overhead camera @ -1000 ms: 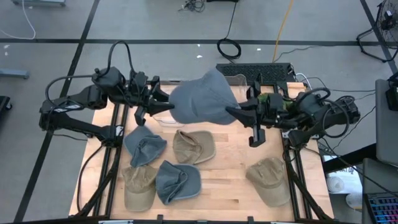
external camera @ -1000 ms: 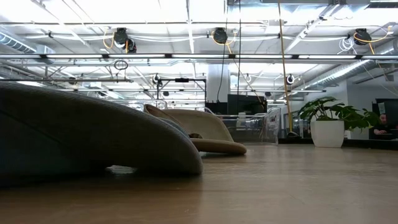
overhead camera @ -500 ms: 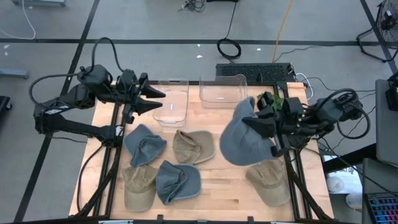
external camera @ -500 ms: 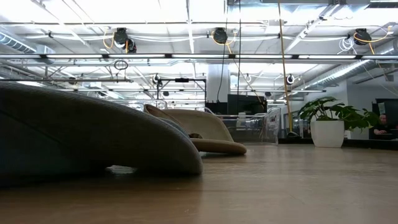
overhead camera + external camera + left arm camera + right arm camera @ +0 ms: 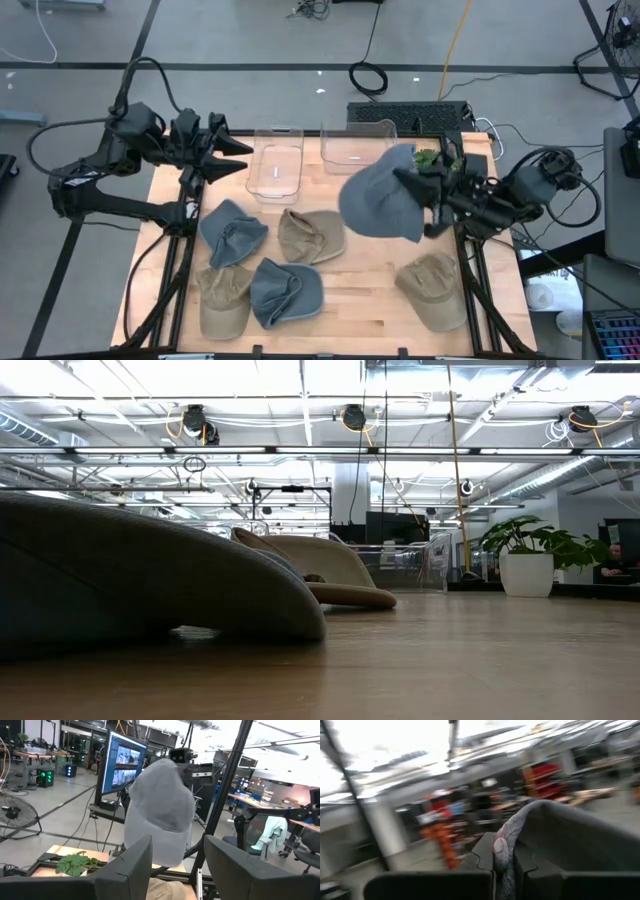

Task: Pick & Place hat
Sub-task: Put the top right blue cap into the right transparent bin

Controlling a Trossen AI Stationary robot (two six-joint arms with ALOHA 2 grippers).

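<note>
Right claw (image 5: 432,192) pinches the edge of a grey-blue hat (image 5: 382,205) and holds it in the air over the right half of the bench (image 5: 370,300), the crown hanging toward the centre. From the right wrist, the fingers (image 5: 485,854) are pressed tight on a fold of the hat's fabric (image 5: 560,837).

Left claw (image 5: 232,160) hovers at the bench's far left corner, beside the two clear bins (image 5: 277,165), its fingers spread and gripping nothing. From the left wrist, the spread fingers (image 5: 131,862) frame the lifted hat (image 5: 160,815) farther off.

On the bench lie five more hats: a grey-blue one (image 5: 232,233) and a tan one (image 5: 310,236) mid-bench, a tan one (image 5: 224,302) and a grey-blue one (image 5: 286,292) near the front edge, and a tan one (image 5: 432,290) at front right.

Low view: a large hat (image 5: 150,575) close up, a tan hat (image 5: 330,572) behind it.
</note>
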